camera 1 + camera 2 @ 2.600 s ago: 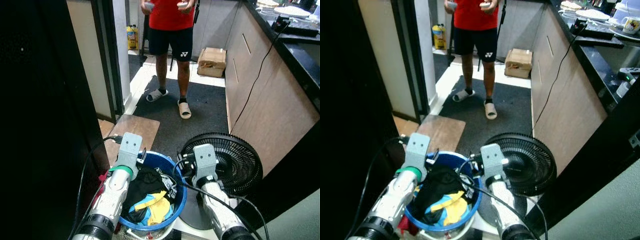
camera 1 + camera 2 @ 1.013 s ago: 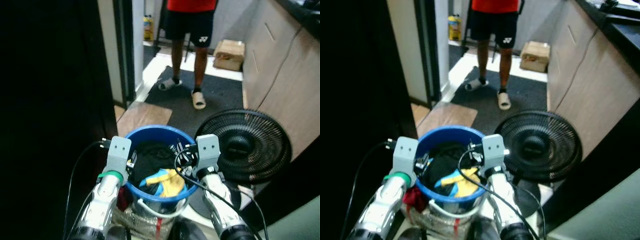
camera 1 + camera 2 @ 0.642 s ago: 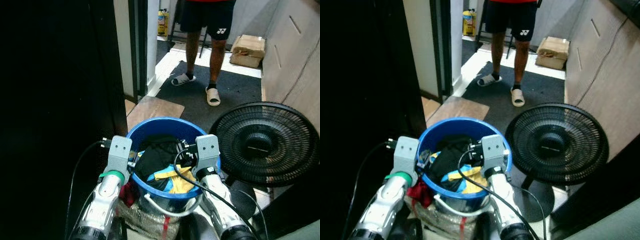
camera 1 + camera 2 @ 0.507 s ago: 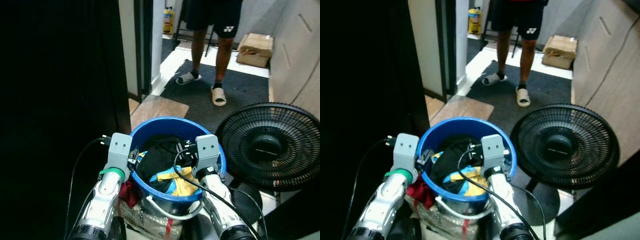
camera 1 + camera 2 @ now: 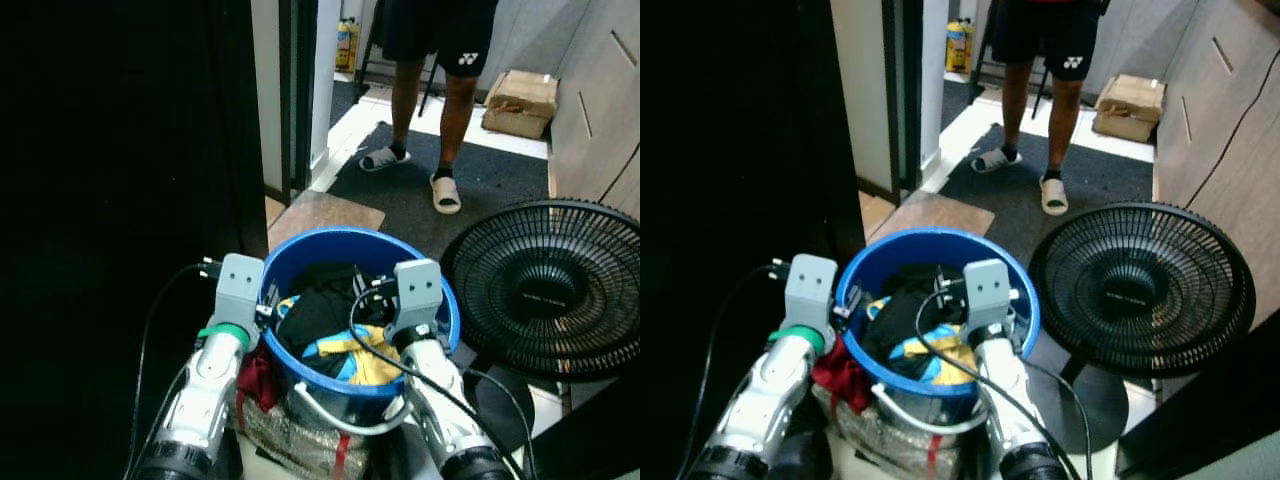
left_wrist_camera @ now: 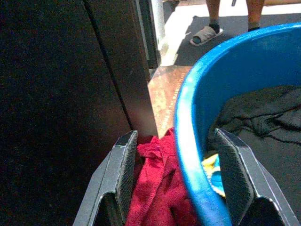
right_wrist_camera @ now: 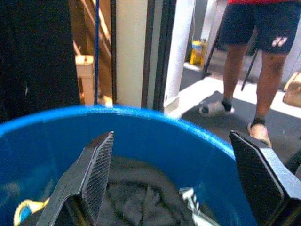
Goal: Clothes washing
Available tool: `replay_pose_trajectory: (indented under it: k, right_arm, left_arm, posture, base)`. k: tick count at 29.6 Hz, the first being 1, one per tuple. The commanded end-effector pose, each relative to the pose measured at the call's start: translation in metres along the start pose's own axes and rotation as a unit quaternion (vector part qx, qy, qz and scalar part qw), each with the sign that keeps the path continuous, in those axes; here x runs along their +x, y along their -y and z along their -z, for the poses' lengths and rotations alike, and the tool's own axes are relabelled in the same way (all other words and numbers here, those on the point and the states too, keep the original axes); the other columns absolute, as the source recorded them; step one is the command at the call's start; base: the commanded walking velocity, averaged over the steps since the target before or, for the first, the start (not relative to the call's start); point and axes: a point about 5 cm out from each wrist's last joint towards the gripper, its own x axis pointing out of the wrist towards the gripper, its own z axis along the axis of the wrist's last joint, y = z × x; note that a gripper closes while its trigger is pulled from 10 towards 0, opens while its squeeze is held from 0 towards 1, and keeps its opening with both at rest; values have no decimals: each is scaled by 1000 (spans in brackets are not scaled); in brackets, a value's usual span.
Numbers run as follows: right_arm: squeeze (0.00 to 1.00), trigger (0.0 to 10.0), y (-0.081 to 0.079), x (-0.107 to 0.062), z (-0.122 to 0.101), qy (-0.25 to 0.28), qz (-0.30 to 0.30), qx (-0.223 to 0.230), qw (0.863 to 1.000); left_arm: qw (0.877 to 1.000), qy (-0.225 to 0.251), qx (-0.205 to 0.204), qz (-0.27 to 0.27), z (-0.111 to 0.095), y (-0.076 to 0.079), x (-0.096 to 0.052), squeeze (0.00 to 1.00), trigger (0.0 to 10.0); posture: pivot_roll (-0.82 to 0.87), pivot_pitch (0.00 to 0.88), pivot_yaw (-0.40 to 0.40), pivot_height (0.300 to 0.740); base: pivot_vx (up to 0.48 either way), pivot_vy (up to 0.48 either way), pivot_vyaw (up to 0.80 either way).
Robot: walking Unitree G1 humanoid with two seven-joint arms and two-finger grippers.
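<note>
The blue laundry bucket point(image 5: 300, 262) sits low and near in front of me, between my two arms, heaped with clothes: a black garment point(image 5: 318, 305) lies on top toward the far side and a yellow and blue piece point(image 5: 352, 352) on the near right side. A red cloth point(image 6: 157, 188) hangs down the outside of the bucket's left wall, and under the bucket I can see a clear plastic bag point(image 5: 290, 435), and the bucket's white handle curves along its near side. My left gripper point(image 6: 176, 155) is at the bucket's left rim with its fingers point(image 6: 126, 165) spread wide, straddling the wall: one finger is outside against the red cloth, the other inside above the clothes, and I see no squeeze on the rim. My right gripper point(image 7: 171, 169) is at the bucket's right side, its fingers point(image 7: 96, 169) also spread wide and hanging just over the black garment inside the tub. Just to the right of the bucket stands a black floor fan point(image 5: 545, 290) with a round grille. Farther off, a person point(image 5: 440, 40) in dark shorts and slippers stands on a dark mat point(image 5: 470, 195), with a cardboard box point(image 5: 520, 100) beyond on the right and a dark door frame point(image 5: 290, 90) on the left.
</note>
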Motion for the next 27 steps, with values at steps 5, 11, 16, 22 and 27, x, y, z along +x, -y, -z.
replay_pose_trajectory:
  k: [5, 11, 16, 22, 27]
  right_arm:
    - [0, 10000, 0, 9, -24, 39, -11, 3, 999]
    - [0, 10000, -3, 13, -45, 73, -23, 1, 997]
    - [0, 10000, -3, 11, -41, 65, -27, -1, 998]
    - [0, 10000, -6, 8, -27, 20, -42, -22, 999]
    - [0, 10000, -6, 17, -10, -75, -86, -73, 991]
  left_arm:
    - [1000, 16, -3, 10, -14, -2, -2, 0, 10000]
    - [999, 32, 10, 38, -21, 12, -10, 0, 10000]
    - [998, 21, 15, 54, -14, 25, -14, 0, 10000]
    - [999, -34, -10, 38, 6, 23, -15, 0, 10000]
    - [996, -71, -38, 26, 15, 19, -15, 0, 10000]
  posture:
    - [121, 33, 26, 505]
    - [120, 32, 23, 505]
    - [120, 28, 21, 505]
    - [114, 28, 24, 505]
    - [112, 38, 22, 505]
  base:
    - [0, 0, 0]
    - [0, 0, 0]
    - [0, 0, 0]
    - [0, 0, 0]
    - [0, 0, 0]
